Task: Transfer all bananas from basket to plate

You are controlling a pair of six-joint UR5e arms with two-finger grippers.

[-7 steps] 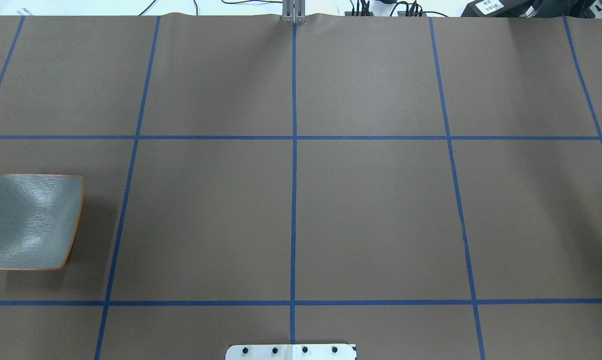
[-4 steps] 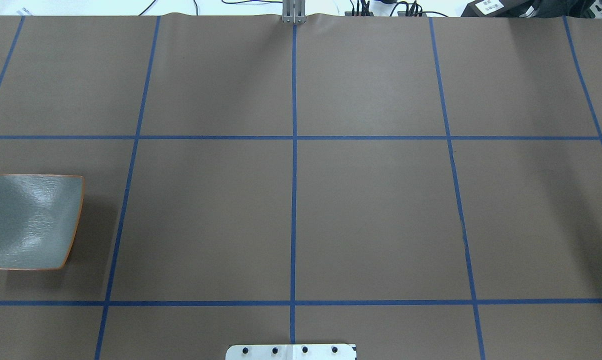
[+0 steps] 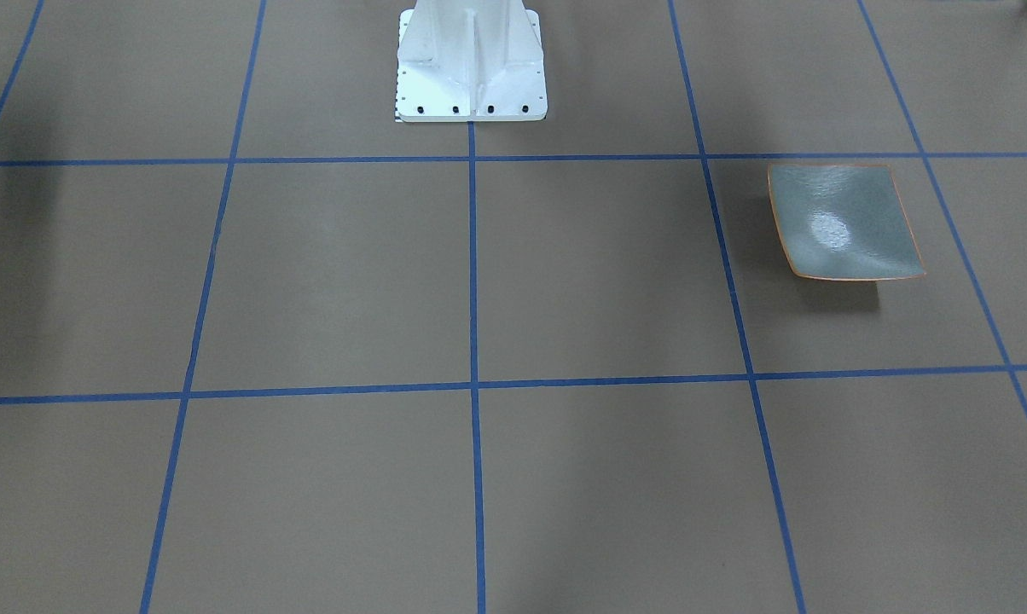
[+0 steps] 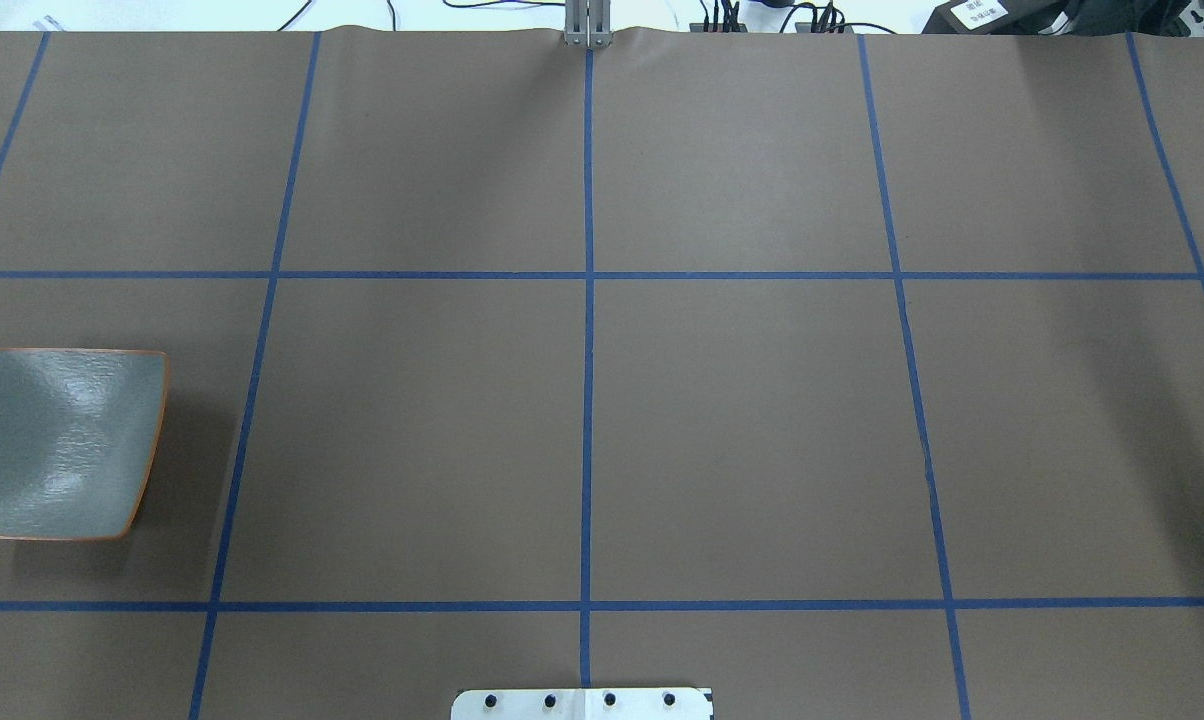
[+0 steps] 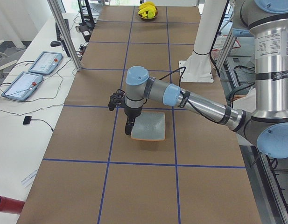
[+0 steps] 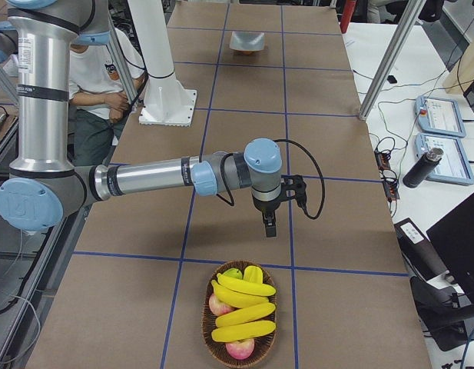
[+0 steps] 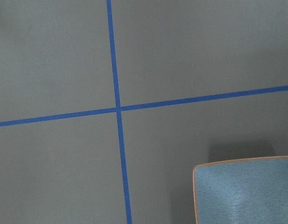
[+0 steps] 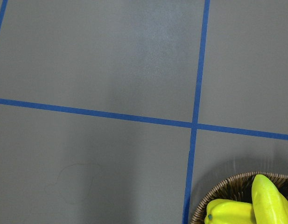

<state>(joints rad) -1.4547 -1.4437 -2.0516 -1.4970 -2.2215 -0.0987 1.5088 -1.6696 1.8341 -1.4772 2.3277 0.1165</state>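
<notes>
The bananas (image 6: pixel 244 315) lie heaped in a wicker basket (image 6: pixel 207 327) at the table's right end, also seen far off in the exterior left view as bananas (image 5: pixel 147 8). In the right wrist view, bananas (image 8: pixel 269 201) and the basket (image 8: pixel 224 186) fill the lower right corner. The grey-green plate (image 4: pixel 62 440) with an orange rim sits bare at the left end, also the plate (image 3: pixel 842 222), (image 5: pixel 148 127), (image 7: pixel 246 191). My left gripper (image 5: pixel 128 131) hangs beside the plate's edge. My right gripper (image 6: pixel 270 229) hangs above the table short of the basket. I cannot tell whether either is open or shut.
Red apples (image 6: pixel 240 350) and green fruit share the basket. The white robot pedestal (image 3: pixel 471 68) stands at mid-table. A seated person (image 6: pixel 91 84) is behind the robot. Tablets (image 5: pixel 31 79) and cables lie on the side desk, and metal posts (image 5: pixel 64 32) flank the table.
</notes>
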